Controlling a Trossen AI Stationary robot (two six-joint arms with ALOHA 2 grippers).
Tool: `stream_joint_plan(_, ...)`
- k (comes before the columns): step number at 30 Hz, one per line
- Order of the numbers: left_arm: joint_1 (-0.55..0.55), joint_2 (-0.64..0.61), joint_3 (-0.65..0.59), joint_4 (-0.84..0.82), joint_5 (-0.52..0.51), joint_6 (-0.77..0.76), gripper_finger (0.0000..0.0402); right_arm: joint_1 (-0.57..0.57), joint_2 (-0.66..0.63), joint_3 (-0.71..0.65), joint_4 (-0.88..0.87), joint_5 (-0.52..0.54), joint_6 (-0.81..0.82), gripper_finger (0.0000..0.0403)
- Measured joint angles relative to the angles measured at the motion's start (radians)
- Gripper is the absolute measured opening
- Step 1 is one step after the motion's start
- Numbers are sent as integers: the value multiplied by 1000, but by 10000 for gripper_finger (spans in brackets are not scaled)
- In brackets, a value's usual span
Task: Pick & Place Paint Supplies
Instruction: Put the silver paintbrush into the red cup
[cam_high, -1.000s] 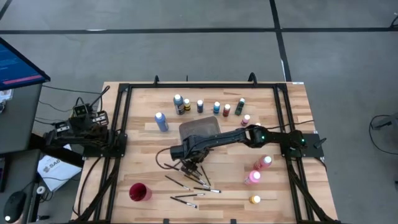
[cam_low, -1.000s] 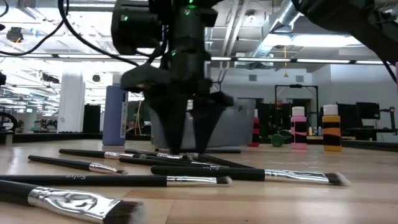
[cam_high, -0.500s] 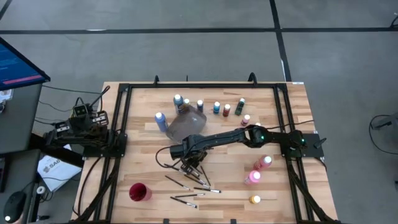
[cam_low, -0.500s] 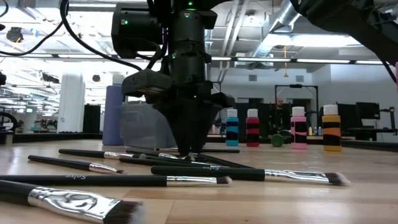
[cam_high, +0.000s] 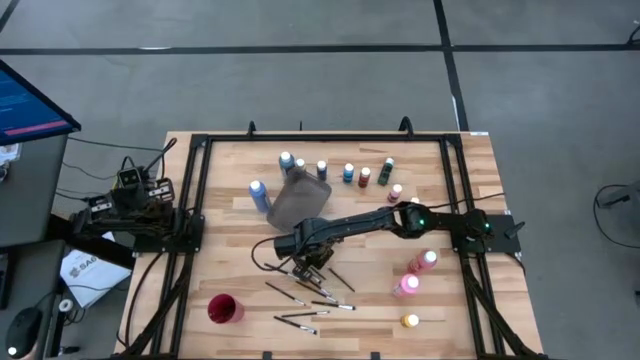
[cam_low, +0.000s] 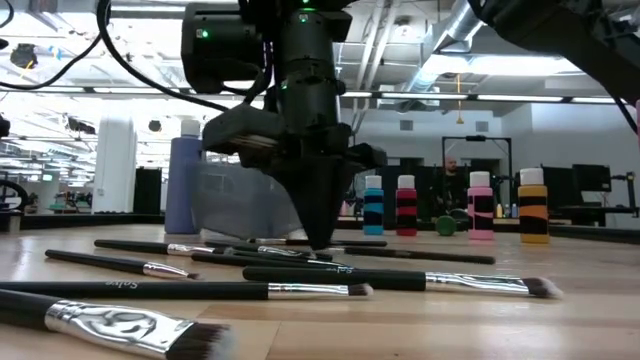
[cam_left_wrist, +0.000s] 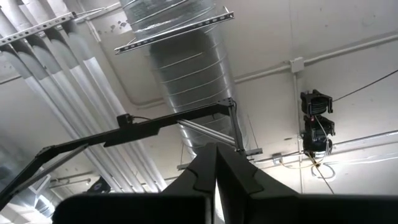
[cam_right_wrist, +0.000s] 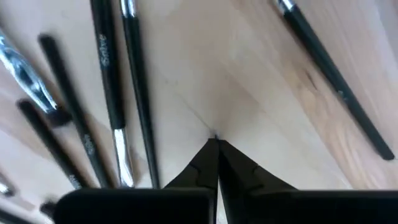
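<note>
Pale wood planks run under me, a butcher-block table framed by black rails, grey floor all round. My right gripper is down at the middle of the table, its two dark tapered fingers clenched tip to tip against bare wood, grasping nothing: a second ago they stood wide apart, and now they have snapped together with the paintbrushes lying just beside them, one of them shifted and turned. Those brushes are thin matte black sticks with shiny metal ferrules and pale bristle ends, fanned out flat, long axes mostly running across the table in the low view. One brush now lies by itself off to the side of my fingers, slanted. Behind me the grey tray has swung round and now sits askew. Small round paint bottles with pale caps stand upright along the far side, pink ones near my right arm's base. My left gripper is parked off the table's left edge, pinched closed, pointing at the ceiling ducts.
</note>
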Motion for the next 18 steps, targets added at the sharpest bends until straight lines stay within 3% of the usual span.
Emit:
stream_joint_plan(12, 0, 0, 0, 0, 0, 0, 3, 44, -100, 0, -8, 68, 25, 0)
stream_joint_plan(18, 0, 0, 0, -5, 0, 0, 3, 97, -196, 3, 201, 224, 3, 0)
